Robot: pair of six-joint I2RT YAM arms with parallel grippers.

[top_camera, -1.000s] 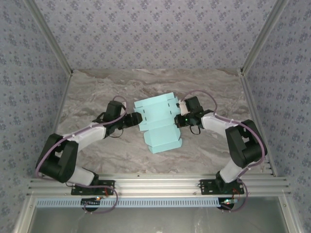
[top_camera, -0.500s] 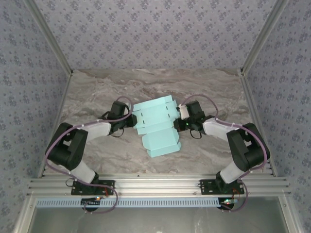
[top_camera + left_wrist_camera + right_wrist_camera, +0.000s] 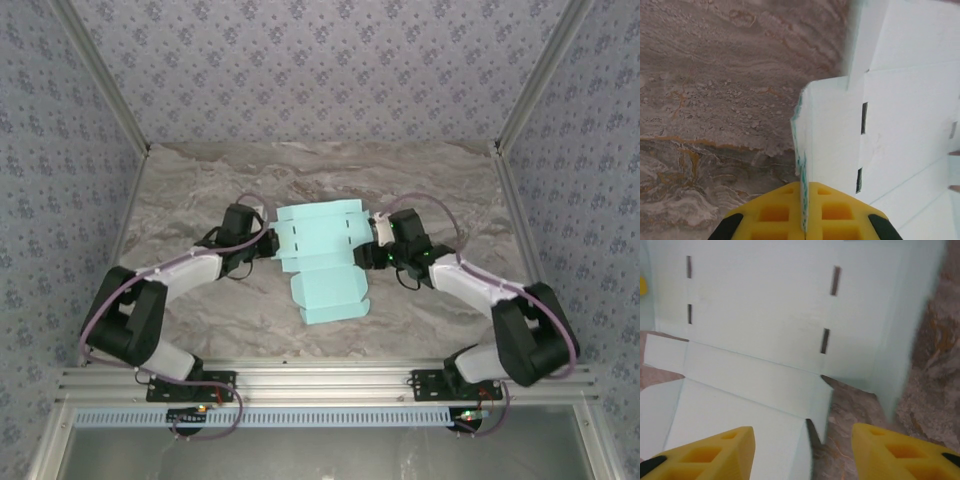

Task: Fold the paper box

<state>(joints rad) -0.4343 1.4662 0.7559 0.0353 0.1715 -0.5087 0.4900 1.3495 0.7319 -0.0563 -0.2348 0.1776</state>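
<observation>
Lying near the middle of the marble-patterned table [image 3: 200, 190], the paper box [image 3: 320, 262] is a pale aqua sheet of card, partly spread out. From above, its wide panel sits toward 12 o'clock and a narrower, partly folded section reaches toward 6 o'clock.

At the 9 o'clock edge of the wide panel, the left gripper [image 3: 268, 247] is clenched on the card. In the left wrist view its yellow fingers [image 3: 840, 217] are pressed together at 6 o'clock. A raised side flap [image 3: 832, 140] stands on edge between them, thin and upright, and runs up toward 12 o'clock. Bare table lies from 7 to 11 o'clock of that flap, and the rest of the box spreads out toward 3 o'clock.

At the 3 o'clock edge of the wide panel is the right gripper [image 3: 372, 250], released and holding nothing. Its wrist view shows the two yellow fingers [image 3: 715, 452] well apart at 7 and 5 o'clock, hanging over the card. A notch between two panels lies in the gap, with table showing through it. Four short dark slots [image 3: 835, 280] are cut into the panel toward 12 o'clock, two at 10 o'clock and two nearer 1 o'clock. Whether the right fingers touch the card I cannot tell.
</observation>
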